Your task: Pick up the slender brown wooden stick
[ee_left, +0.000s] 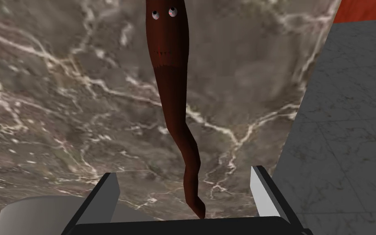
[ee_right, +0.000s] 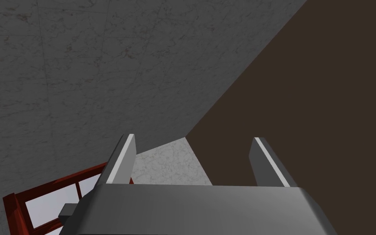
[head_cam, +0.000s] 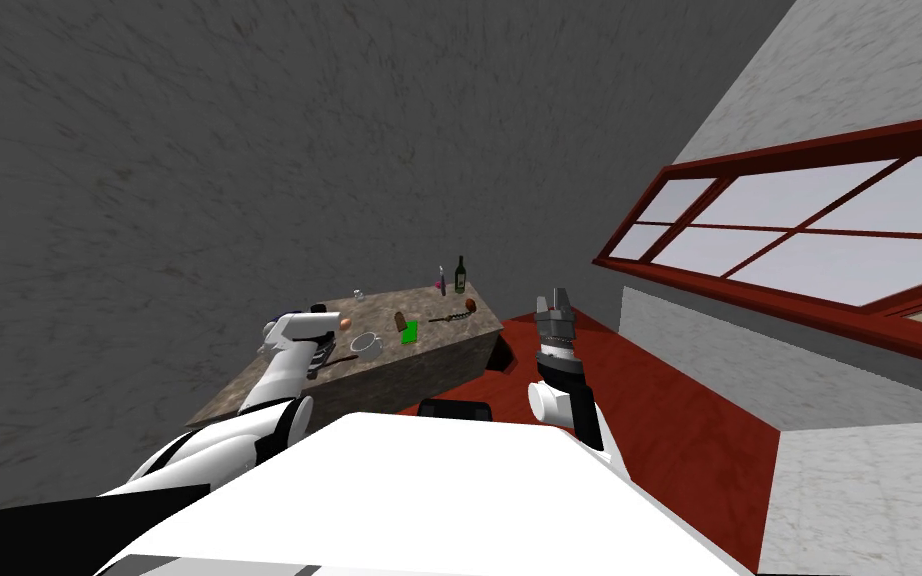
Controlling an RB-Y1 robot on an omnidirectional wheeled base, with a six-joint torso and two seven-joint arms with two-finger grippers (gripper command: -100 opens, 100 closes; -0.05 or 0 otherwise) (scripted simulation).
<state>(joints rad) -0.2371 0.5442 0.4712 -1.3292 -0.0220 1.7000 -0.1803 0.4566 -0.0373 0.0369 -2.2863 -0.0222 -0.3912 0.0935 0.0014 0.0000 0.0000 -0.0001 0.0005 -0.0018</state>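
A slender, crooked dark brown stick (ee_left: 174,94) with two small googly eyes at its thick far end lies on the marbled brown table top (ee_left: 60,102). My left gripper (ee_left: 183,171) is open right above its thin end. That end runs between the two fingers (ee_left: 109,191) down to the gripper body, and neither finger touches it. In the head view the left gripper (head_cam: 324,352) hangs over the near part of the table (head_cam: 249,385). Raised off to the table's right, my right gripper (head_cam: 556,300) (ee_right: 193,137) is open and holds nothing.
A white cup (head_cam: 367,346) (ee_left: 28,212) stands close beside the left gripper. Farther back on the table are a green block (head_cam: 409,334), a brown knobbed tool (head_cam: 452,316) and a dark bottle (head_cam: 460,274). The table edge (ee_left: 305,102) runs near the stick. A red-framed window (head_cam: 799,230) is at the right.
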